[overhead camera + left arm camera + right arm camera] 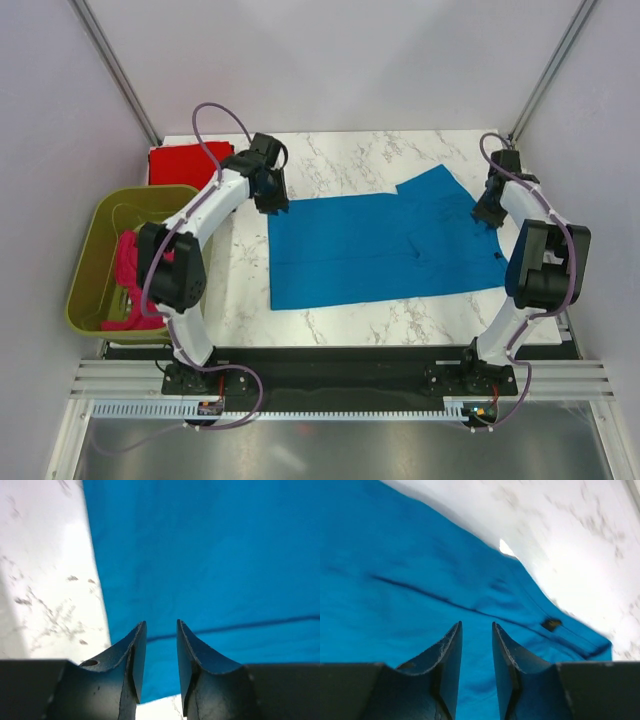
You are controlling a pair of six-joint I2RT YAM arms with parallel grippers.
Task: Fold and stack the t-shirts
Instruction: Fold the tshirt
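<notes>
A bright blue t-shirt [380, 245] lies spread flat on the marble table, one sleeve pointing to the back right. My left gripper [272, 200] hovers over its back left corner; in the left wrist view this gripper [161, 625] is open, with blue cloth [210, 560] showing through the gap. My right gripper [487, 212] is over the shirt's right end near the collar. In its own view the right gripper [476, 625] is open above the blue cloth [395, 555], nothing pinched. A folded red t-shirt [180, 163] rests at the back left. A magenta-pink t-shirt [128, 270] lies crumpled in the tub.
An olive-green plastic tub [95, 235] stands off the table's left side. Bare marble table [340, 160] shows behind the blue shirt and along its front. Grey walls and metal frame posts close in the back corners.
</notes>
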